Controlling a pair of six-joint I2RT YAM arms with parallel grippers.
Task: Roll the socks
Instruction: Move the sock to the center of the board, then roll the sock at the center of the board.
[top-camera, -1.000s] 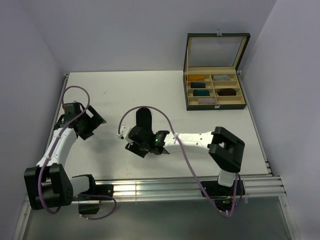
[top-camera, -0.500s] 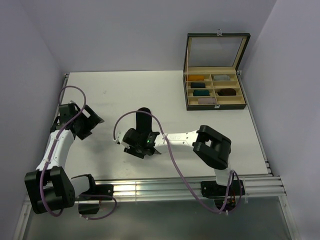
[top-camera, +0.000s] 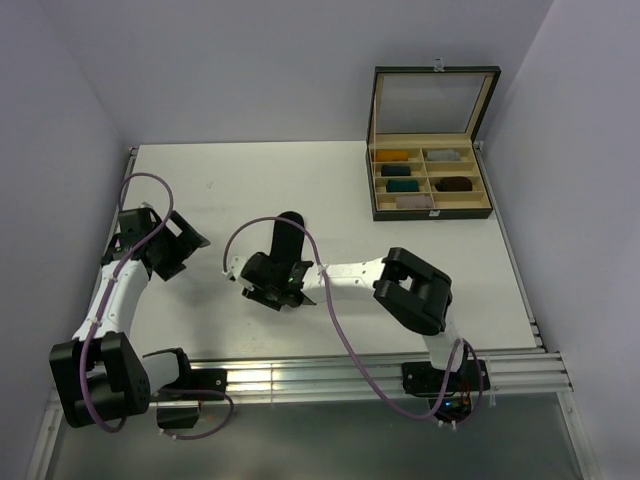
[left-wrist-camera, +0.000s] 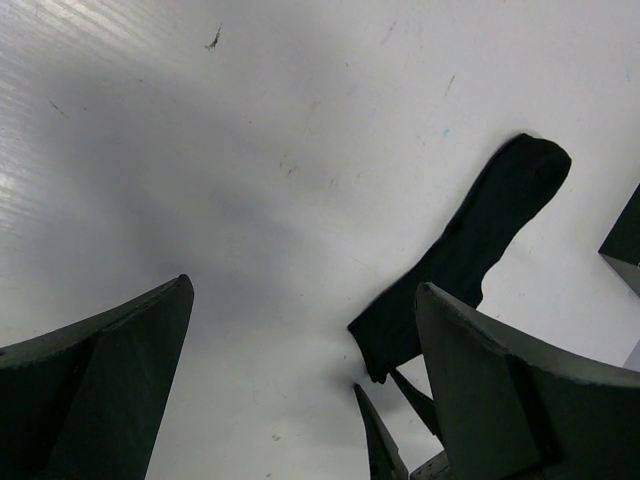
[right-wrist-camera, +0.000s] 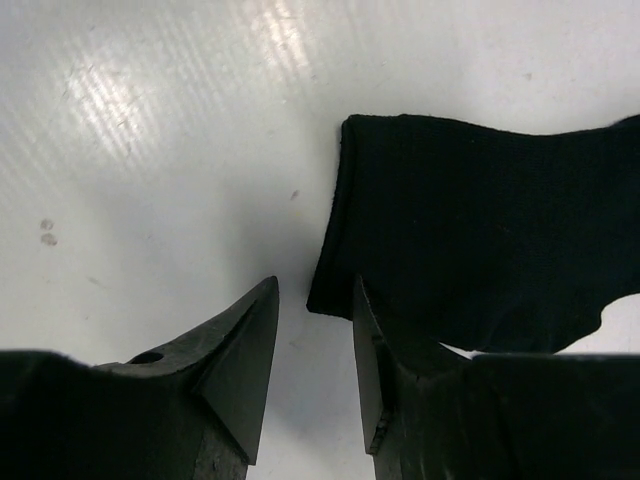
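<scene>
A black sock (top-camera: 288, 232) of fine matte knit lies flat on the white, faintly ribbed surface (top-camera: 220, 190). It is a long, limp strip with a rounded toe and a straight-cut cuff. Its long axis runs from the right jaws toward the far side, toe farthest from them, with a slight bend midway. The right jaws, dark wedge-shaped fingers (right-wrist-camera: 240, 350), stand narrowly apart and unclenched, the cuff's corner lying in the gap between them. The left jaws are spread wide and released, well apart from the sock.

walls (top-camera: 250, 70): pale lilac, three sides | table (top-camera: 300, 180): white, matte, soft glare | rails (top-camera: 350, 362): metal, near edge
</scene>
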